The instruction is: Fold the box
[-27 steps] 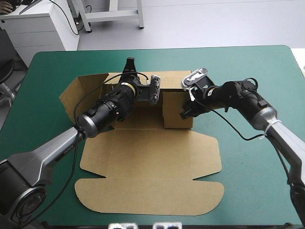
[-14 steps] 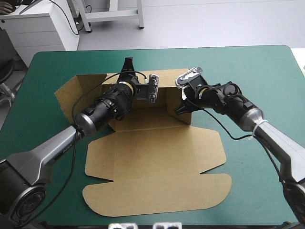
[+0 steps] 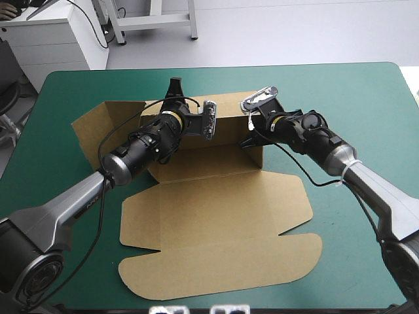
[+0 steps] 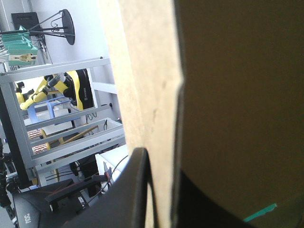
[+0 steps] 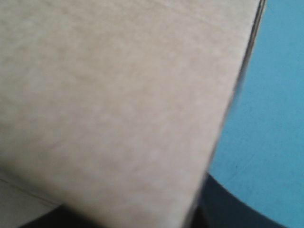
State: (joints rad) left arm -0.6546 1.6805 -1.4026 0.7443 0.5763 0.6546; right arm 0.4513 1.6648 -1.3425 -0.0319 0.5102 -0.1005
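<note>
The brown box lies mid-table with its lid flat toward the front edge. Its back wall and right wall stand raised, and the left flap is spread outward. My left gripper is shut on the back wall's top edge. In the left wrist view the board's edge runs down between the fingers. My right gripper is closing on the right wall. The right wrist view is mostly board, with a black finger under it.
The teal-green cover shows around the box, widest to its right. The lid's rounded front flap reaches close to the table's front edge. The left flap ends not far from the table's left edge.
The right gripper has moved toward the far edge and a little left with the right wall. The whole sheet has turned slightly: the lid swung right and the left flap slid left.
</note>
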